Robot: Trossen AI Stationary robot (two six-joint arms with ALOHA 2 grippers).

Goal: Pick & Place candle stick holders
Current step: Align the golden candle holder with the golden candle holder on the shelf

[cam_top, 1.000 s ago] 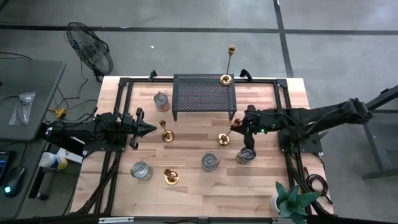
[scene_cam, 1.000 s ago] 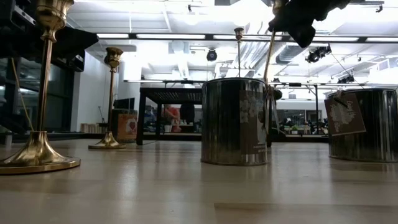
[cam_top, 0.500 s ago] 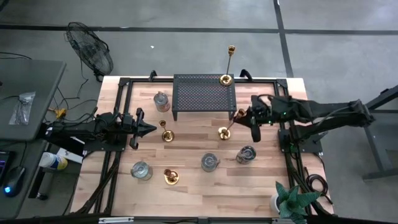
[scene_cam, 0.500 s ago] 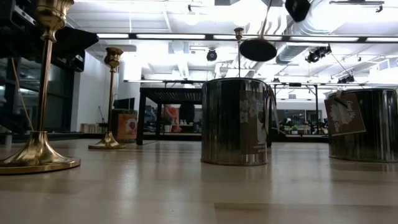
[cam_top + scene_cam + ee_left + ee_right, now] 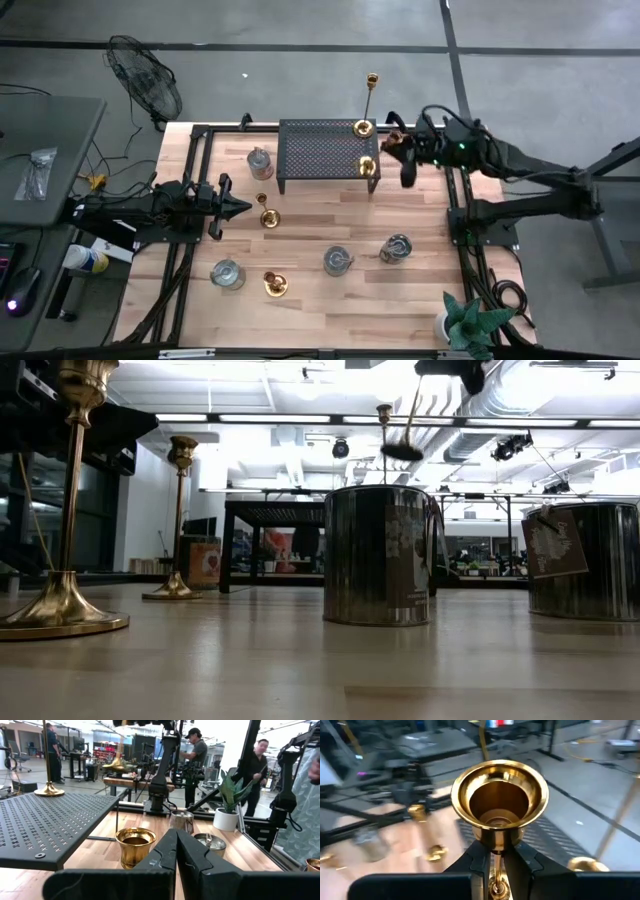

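Observation:
My right gripper is shut on a brass candle stick holder and holds it in the air over the right end of the black perforated stand. A tall, slender brass holder stands by its round base on the stand's far right corner. Two more brass holders stand on the table. Several silvery cups sit around them. My left gripper waits shut at the table's left, just short of the nearer brass holder. My right gripper pinches the brass holder's thin stem just under its flared cup between its two fingers. The fingers reach in from the table's right, slanting slightly down. The holder is lifted clear and tilted, its round base hanging lower, toward the stand.
A green potted plant stands at the near right corner. The black stand takes up the far middle of the table. A fan and a side desk lie beyond the left edge. People stand in the room behind.
My right gripper has risen and swung toward the table's far edge, staying shut on the brass holder. The holder has gone from low over the table's middle right to high above the stand's right end, still tilted with its base lowest.

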